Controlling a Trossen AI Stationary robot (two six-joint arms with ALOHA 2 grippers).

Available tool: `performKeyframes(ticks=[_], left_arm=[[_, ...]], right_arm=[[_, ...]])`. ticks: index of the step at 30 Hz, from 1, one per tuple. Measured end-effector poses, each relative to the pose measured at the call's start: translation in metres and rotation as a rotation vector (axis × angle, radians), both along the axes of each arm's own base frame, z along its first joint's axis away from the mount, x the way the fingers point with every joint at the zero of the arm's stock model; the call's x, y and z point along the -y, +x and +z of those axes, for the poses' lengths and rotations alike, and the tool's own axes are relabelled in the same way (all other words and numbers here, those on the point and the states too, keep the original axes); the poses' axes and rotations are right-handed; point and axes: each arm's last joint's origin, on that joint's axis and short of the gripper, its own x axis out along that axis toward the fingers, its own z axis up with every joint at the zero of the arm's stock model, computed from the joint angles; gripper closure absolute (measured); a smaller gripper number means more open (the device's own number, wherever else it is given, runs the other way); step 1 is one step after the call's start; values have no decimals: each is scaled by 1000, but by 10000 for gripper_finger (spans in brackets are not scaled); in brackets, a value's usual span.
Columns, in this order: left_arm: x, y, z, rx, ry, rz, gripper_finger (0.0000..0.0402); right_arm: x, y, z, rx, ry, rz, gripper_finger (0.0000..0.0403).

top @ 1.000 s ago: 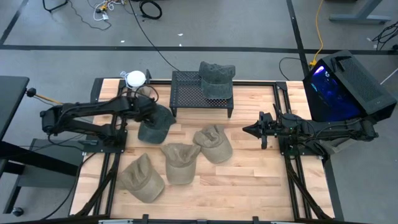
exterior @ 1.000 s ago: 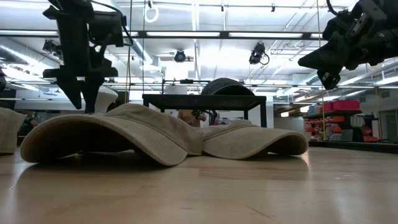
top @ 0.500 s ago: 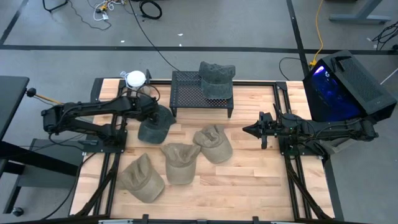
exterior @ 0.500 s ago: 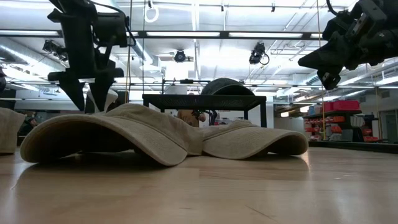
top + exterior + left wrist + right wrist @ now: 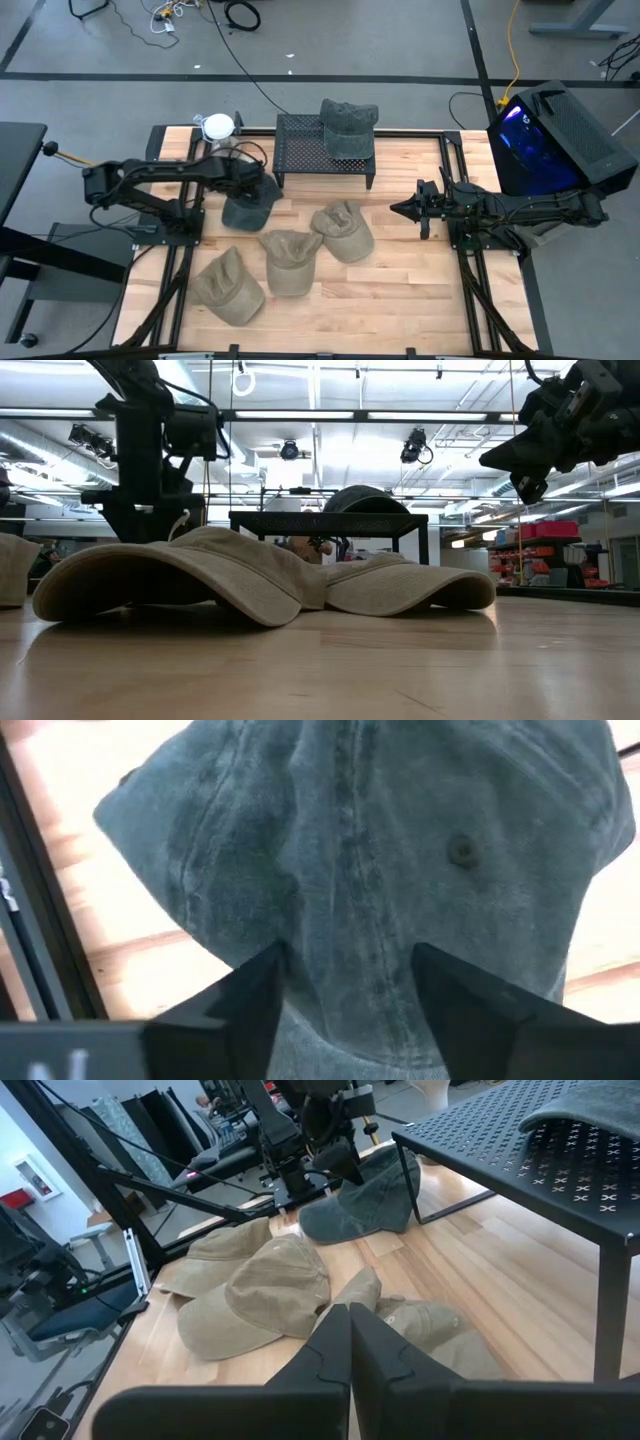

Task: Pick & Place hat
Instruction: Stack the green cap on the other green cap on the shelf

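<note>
High view: the wooden bench (image 5: 400, 290) carries a black perforated rack (image 5: 325, 148) at about 12 o'clock, with one grey-green hat (image 5: 348, 124) already lying on its right end. A second grey hat (image 5: 247, 205) lies on the bench at roughly 10 o'clock, just off the rack's left leg. The left gripper (image 5: 262, 185) has reached over the crown of this hat. Three tan hats lie across the middle and toward 7 o'clock: a right one (image 5: 343, 228), a middle one (image 5: 289, 260) and a near-left one (image 5: 228, 286). The right gripper (image 5: 402, 209) waits at 3 o'clock, well apart from every hat.

Low view: the left arm comes straight down behind the tan hats, so its fingertips are hidden. The right gripper hangs high at the upper right, fingers clenched on nothing.

Left wrist view: the grey hat fills the frame, its seams and an eyelet plain. The two dark fingers (image 5: 240, 1005) stand parted, one on each side of a ridge of crown fabric but not yet closed on it. They have not pinched it yet.

Right wrist view: the right gripper's fingers meet flat together, looking across the tan hats toward the left arm bent over the grey hat.

The step in hand looks like the grasp on the grey hat. Next, the fingers should pinch the fabric fold firmly, lift clear, then carry toward the rack's free left part.
</note>
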Motion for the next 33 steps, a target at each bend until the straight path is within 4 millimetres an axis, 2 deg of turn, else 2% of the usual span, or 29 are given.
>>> performKeyframes(ticks=[7,14,26,33], left_arm=[[0,1,-1,-5,-11,-2,267],[0,0,-1,-4,-11,-3,329],[0,0,-1,-5,-11,-4,392],[2,-3,-2,-36,-29,-4,395]], right_arm=[[0,0,0,0,0,0,403],[0,0,0,0,0,0,403],[0,0,0,0,-1,0,403],[0,0,0,0,0,0,403]])
